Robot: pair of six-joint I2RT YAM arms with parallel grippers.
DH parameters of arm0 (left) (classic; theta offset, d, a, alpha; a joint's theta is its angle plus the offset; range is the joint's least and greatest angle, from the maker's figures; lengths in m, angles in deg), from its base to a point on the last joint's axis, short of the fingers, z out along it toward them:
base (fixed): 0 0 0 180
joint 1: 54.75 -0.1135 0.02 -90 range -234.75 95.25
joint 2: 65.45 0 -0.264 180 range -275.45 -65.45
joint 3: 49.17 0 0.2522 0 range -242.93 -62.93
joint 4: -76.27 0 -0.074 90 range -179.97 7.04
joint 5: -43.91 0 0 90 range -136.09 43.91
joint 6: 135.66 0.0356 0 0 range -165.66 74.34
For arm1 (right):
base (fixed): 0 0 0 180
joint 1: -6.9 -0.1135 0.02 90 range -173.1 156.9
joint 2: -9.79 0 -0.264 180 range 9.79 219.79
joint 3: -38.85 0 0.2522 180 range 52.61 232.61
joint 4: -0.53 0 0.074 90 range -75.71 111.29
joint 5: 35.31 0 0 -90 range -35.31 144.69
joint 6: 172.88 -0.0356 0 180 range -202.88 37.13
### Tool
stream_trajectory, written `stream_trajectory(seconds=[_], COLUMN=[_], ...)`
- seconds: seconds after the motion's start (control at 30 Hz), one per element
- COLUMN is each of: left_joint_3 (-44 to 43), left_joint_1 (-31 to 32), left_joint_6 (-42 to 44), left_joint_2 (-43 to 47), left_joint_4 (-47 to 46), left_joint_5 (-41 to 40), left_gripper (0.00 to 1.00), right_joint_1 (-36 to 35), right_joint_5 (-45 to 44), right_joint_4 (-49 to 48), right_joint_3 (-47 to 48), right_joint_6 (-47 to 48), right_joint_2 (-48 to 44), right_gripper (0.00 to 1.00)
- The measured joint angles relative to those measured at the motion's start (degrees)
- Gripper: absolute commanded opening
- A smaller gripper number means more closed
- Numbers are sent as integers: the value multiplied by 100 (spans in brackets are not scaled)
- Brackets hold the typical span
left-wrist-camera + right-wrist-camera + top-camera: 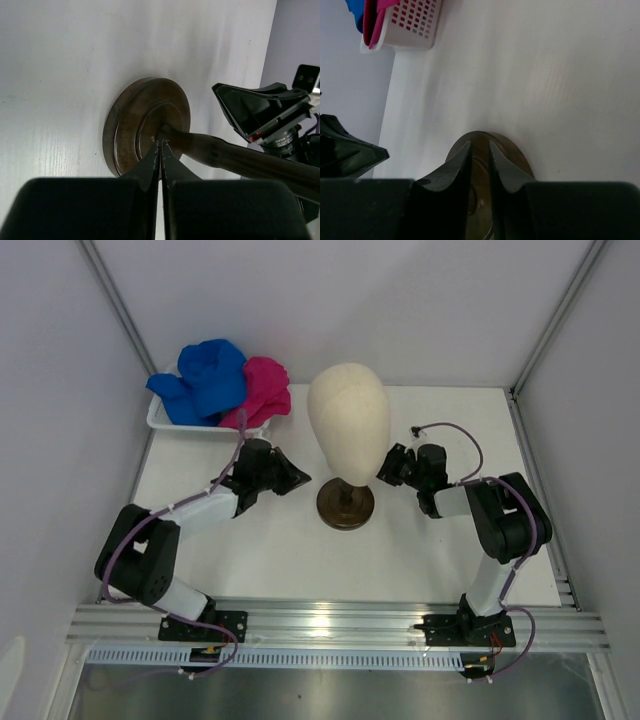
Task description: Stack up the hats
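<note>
The hats lie piled in a white basket (158,420) at the back left: royal blue ones (208,378) and a magenta pink one (265,390). In the right wrist view, pink cloth (374,20) and a bit of blue (354,9) show over the basket (415,25). My left gripper (295,478) hangs left of the mannequin stand; its jaws (162,143) are shut on nothing, tips pointing at the stand's foot. My right gripper (390,465) hangs to the right of the stand, jaws (479,145) a narrow gap apart and empty.
A cream egg-shaped mannequin head (348,418) stands mid-table on a dark round base (346,506), between both grippers. The base (131,125) and its stem (235,157) show in the left wrist view. White walls close in the table on three sides.
</note>
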Motion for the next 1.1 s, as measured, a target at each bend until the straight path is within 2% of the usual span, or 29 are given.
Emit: stream_trajectory(seconds=[0.27, 0.47, 1.1], left_joint_3=[-35, -605, -793], left_joint_1=[168, 284, 544], left_joint_6=[-260, -319, -339], left_joint_2=[-793, -1397, -1875], left_joint_4=[-525, -422, -39], left_joint_5=[-57, -55, -232], left_gripper=[1, 4, 1], right_joint_1=[-315, -457, -678], right_joint_5=[-173, -365, -511], right_joint_4=[-116, -24, 271], right_joint_3=[-70, -153, -177], right_joint_6=[-7, -9, 81], right_joint_2=[33, 101, 190], right_gripper=[24, 24, 22])
